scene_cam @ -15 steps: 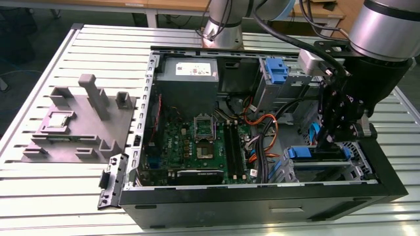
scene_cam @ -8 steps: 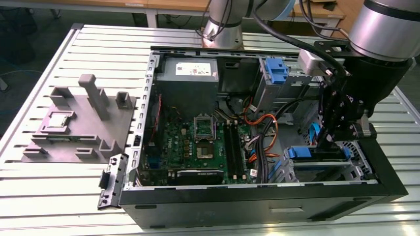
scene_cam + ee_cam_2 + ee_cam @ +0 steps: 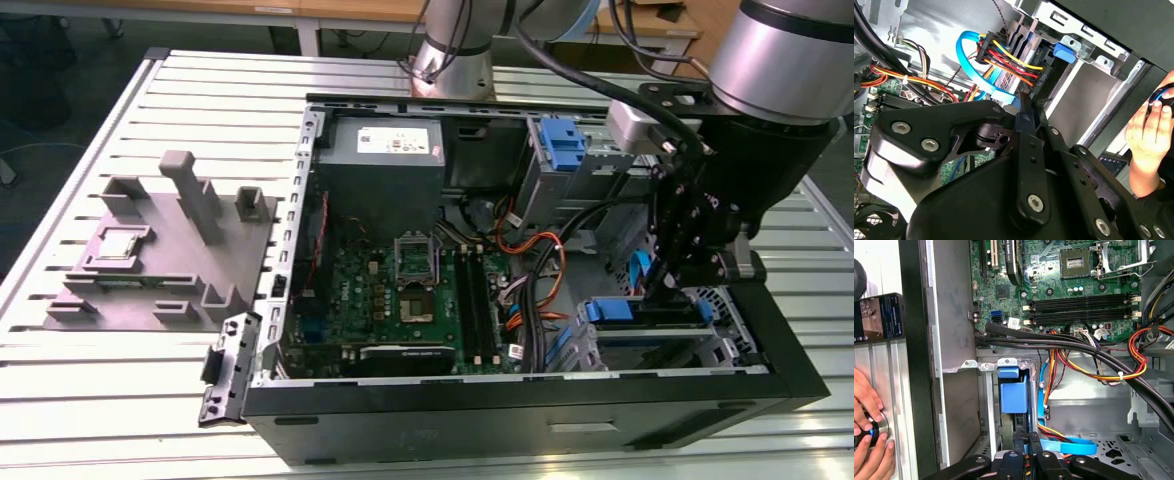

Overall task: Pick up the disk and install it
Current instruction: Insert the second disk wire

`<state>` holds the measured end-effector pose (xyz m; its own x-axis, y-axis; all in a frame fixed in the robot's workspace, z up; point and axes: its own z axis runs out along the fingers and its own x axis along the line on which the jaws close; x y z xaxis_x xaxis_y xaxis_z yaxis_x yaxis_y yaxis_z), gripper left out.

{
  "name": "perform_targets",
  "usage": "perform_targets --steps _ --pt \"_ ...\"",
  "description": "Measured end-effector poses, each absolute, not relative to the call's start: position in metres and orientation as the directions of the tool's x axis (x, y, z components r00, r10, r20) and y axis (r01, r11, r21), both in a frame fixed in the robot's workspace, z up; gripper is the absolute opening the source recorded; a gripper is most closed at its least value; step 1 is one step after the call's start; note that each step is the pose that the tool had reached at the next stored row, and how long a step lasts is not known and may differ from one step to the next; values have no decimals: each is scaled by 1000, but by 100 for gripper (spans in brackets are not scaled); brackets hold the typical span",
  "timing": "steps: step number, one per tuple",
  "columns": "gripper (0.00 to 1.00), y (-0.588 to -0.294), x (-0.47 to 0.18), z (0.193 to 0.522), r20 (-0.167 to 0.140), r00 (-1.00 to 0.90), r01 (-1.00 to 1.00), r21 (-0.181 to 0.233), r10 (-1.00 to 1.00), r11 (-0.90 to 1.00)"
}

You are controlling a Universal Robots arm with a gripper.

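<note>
My gripper point(image 3: 674, 285) hangs inside the computer case point(image 3: 534, 400), directly over the disk point(image 3: 1013, 392) seated in the drive bay; it's nearly fully closed. Cables point(image 3: 1089, 362) run close beside it, and a person's hand point(image 3: 1146, 135) rests just outside the case wall.

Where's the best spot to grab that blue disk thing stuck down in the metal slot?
Probably the disk by its blue carrier end, the part sticking out. Come straight in from the open side of the case, because the metal bay walls in its other faces.
</note>
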<state>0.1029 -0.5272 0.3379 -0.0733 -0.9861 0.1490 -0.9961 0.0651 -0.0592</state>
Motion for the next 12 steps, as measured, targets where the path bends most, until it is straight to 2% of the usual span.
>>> perform_targets --steps 12 --pt "16 -531 105 337 148 -59 -997 -60 -987 51"
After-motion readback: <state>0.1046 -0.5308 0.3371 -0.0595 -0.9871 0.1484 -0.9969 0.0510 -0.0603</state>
